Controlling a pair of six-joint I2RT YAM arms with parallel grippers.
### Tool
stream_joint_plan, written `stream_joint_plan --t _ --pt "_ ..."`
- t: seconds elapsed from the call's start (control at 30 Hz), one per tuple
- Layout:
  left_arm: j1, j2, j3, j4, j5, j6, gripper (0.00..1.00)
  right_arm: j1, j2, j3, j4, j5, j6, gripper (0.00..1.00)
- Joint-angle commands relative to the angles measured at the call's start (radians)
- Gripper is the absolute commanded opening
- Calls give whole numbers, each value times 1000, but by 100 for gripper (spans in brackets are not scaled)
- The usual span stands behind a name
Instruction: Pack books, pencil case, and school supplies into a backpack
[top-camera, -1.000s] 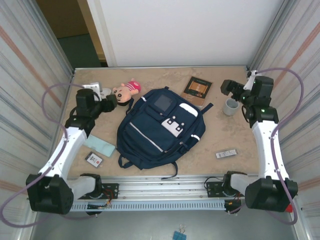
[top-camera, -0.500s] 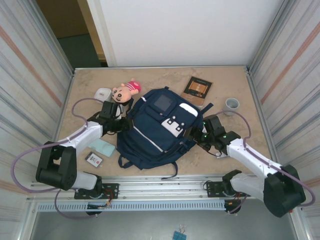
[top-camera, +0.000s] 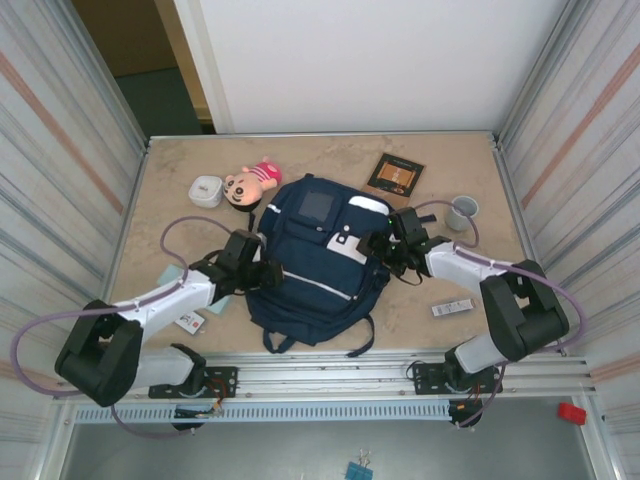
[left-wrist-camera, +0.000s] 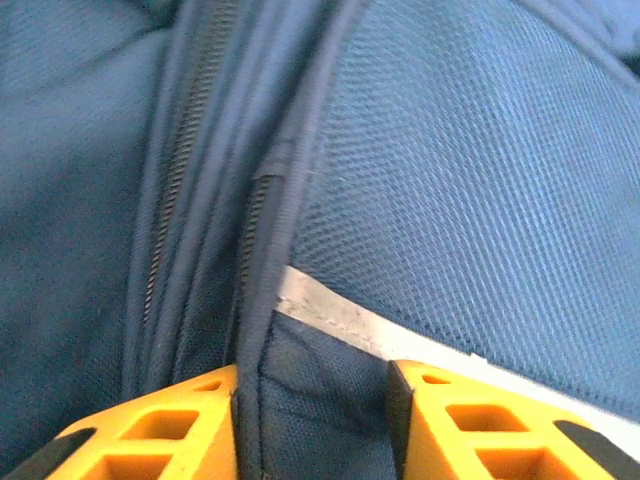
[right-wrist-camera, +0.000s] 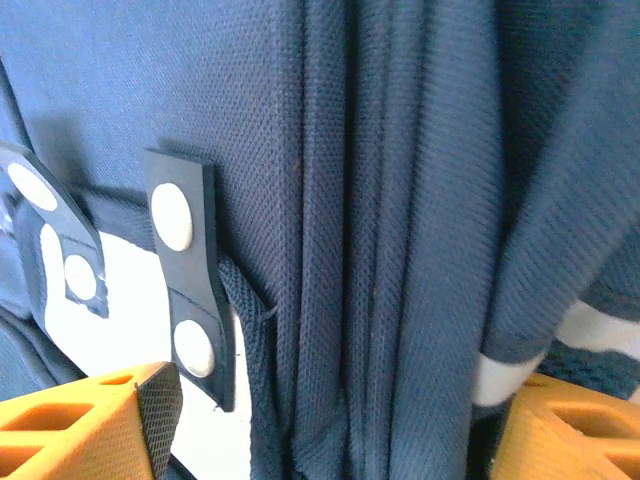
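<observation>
The backpack (top-camera: 315, 290) lies flat in the middle of the bench (top-camera: 300, 155), its top toward the far side. Off its near-left corner, close by my left arm, lies a black-and-white card pack (top-camera: 188, 321). A little farther back the teal pad (top-camera: 168, 273) peeks out from under that arm. Beyond the backpack's far-left corner sits a white box (top-camera: 207, 190), with a pink doll (top-camera: 252, 183) just beside the backpack's top.

My left pincer (top-camera: 272, 272) is at the backpack's left edge, loosely around a fold of navy fabric. Its orange fingers (left-wrist-camera: 160, 430) flank a piped seam beside a zip (left-wrist-camera: 165, 200), and a white stripe (left-wrist-camera: 340, 322) crosses the cloth between them.

My right pincer (top-camera: 375, 245) is at the backpack's right edge. It is spread wide yet grasps a thick bunch of pleated fabric next to the white patch (right-wrist-camera: 120, 320).

Beyond the backpack's far-right corner lies the book (top-camera: 395, 174). A grey cup (top-camera: 461, 212) stands well to the backpack's right, and a slim bar (top-camera: 452, 307) lies apart, off its near-right corner.
</observation>
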Motion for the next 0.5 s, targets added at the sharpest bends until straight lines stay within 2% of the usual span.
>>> stream_joint_plan --t 0.0,0.13,0.23,0.3,0.4,0.47 --pt "-88 -40 2 19 -11 11 49 -41 35 94 103 -106 -85 76" --pt "-127 -97 70 -61 -100 128 66 -118 2 123 52 -132 -133 81" --pt "-127 -168 111 -134 -174 234 70 -171 -94 105 -45 -112 -182 88" --pt "-127 -225 118 -138 -195 368 72 -202 -180 83 -114 -100 -213 90" --pt "-127 -287 122 -122 -165 577 72 -220 -296 49 -192 -100 -243 91" --pt "-127 -304 133 -117 -62 762 70 -220 -375 17 -220 -100 -248 91"
